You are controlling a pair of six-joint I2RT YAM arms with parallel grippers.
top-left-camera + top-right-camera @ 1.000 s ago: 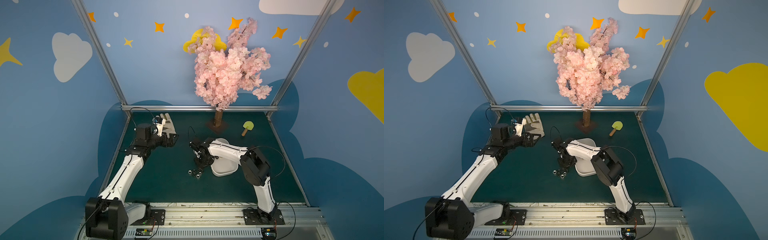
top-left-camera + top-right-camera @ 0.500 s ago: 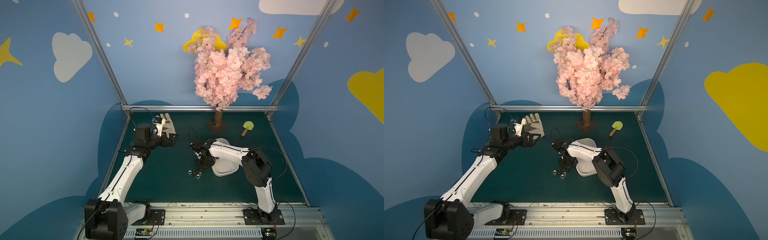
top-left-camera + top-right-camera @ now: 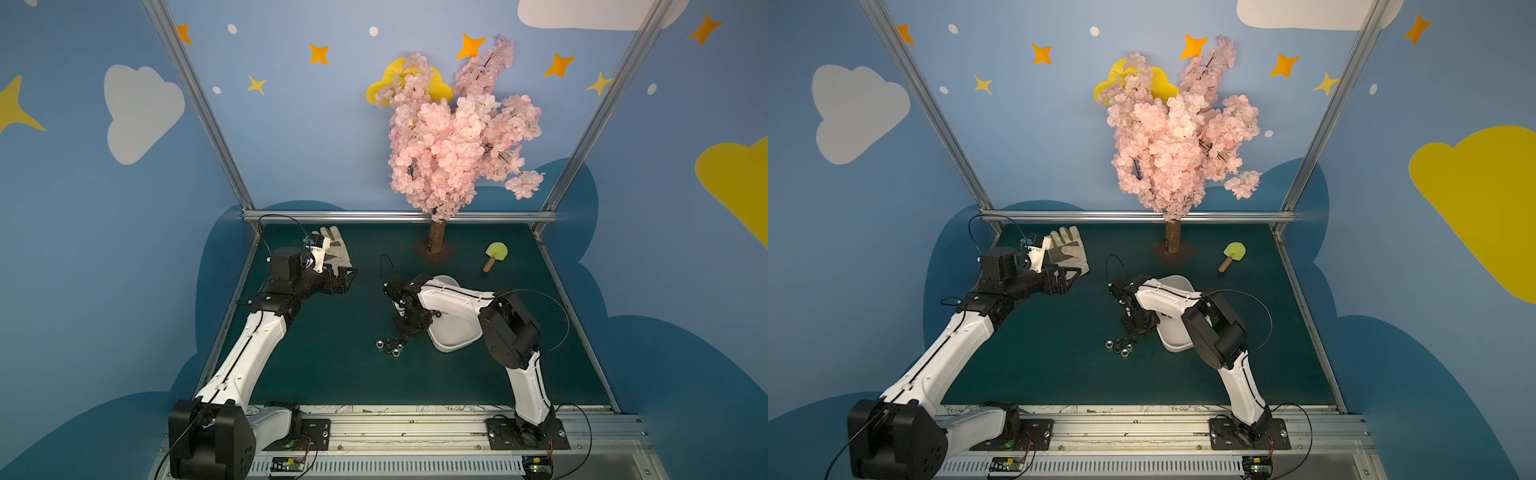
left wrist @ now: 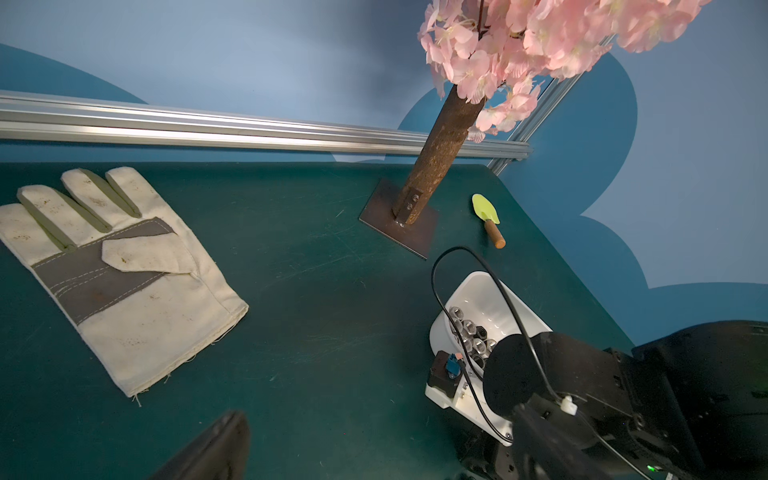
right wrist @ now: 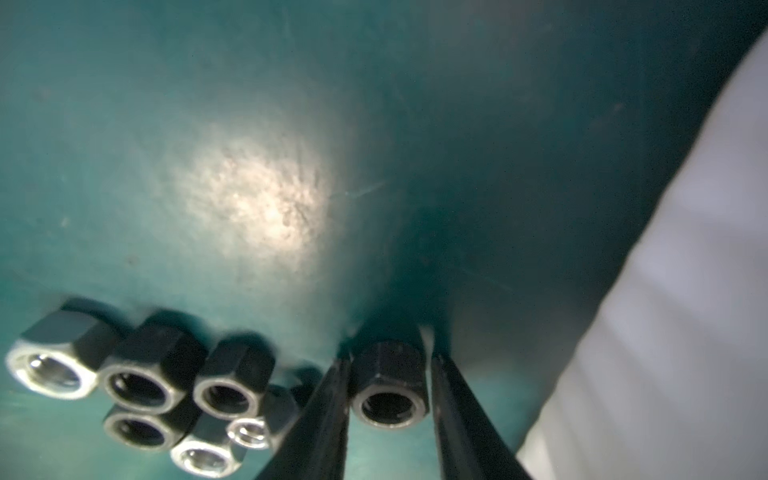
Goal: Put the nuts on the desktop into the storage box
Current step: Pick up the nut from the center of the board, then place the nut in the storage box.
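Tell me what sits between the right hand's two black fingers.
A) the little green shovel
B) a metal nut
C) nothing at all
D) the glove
B: in the right wrist view, one nut sits on the desktop between the fingers of the right hand.

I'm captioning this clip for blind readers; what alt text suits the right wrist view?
Close-up: two dark fingers of the right end effector closely flank one hex nut on the green desktop. A tight cluster of more nuts lies beside it, and the blurred white wall of the storage box fills one edge.
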